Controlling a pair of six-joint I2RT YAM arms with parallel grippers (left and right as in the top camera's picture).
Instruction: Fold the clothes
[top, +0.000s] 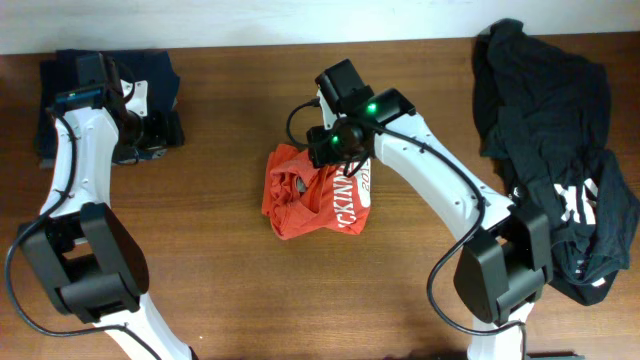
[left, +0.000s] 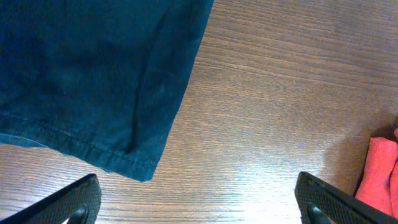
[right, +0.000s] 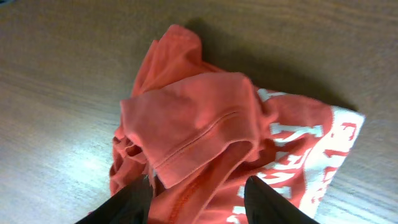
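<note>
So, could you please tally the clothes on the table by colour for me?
Navy garment: 1
Red shirt: 1
Black heap: 1 (I cannot tell how many pieces it holds)
Total: 3

Red shirt (top: 318, 195) lies crumpled; black clothes (top: 555, 130) heaped well apart.

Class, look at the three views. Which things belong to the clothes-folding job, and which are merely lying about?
Belongs to the job:
- crumpled red T-shirt, with the open right hand over it
- heap of black clothes
- navy garment lying flat, with the open left hand beside its corner

Merely there:
- wooden table, which is only the work surface
</note>
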